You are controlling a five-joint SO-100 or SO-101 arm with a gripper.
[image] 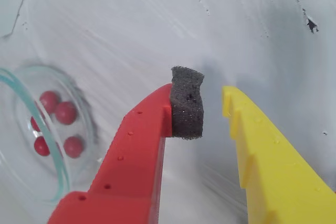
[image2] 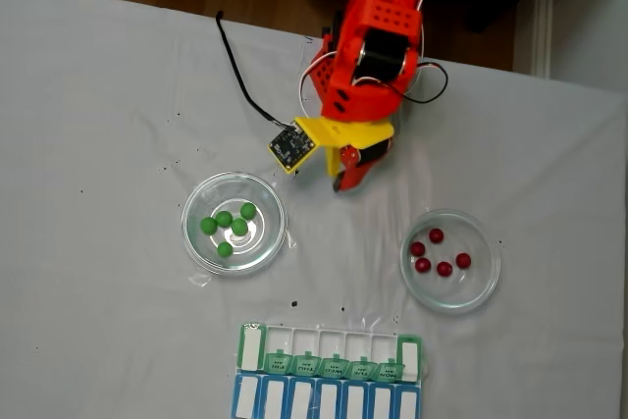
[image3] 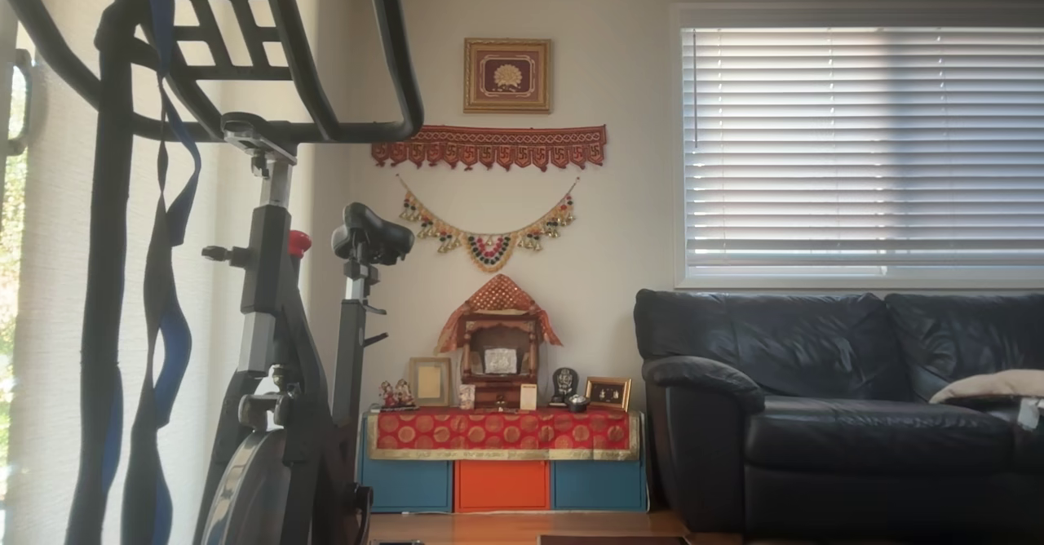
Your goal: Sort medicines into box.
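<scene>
My gripper (image: 212, 111) hangs open and empty, just beside the red dish (image: 62, 179). I judge I'm approaching; next, descend onto one red ball (image: 66, 112).

Five green balls (image2: 227, 226) sit in one glass dish (image2: 197, 197), and five dark red balls (image2: 444, 269) in the other dish (image2: 488, 287), so ten balls across two dishes. One pill organizer (image2: 331, 341) lies below them in the fixed view, two rows on it: green lids above, blue below. One arm, one gripper (image: 212, 109), two fingers: one red, one yellow.
</scene>
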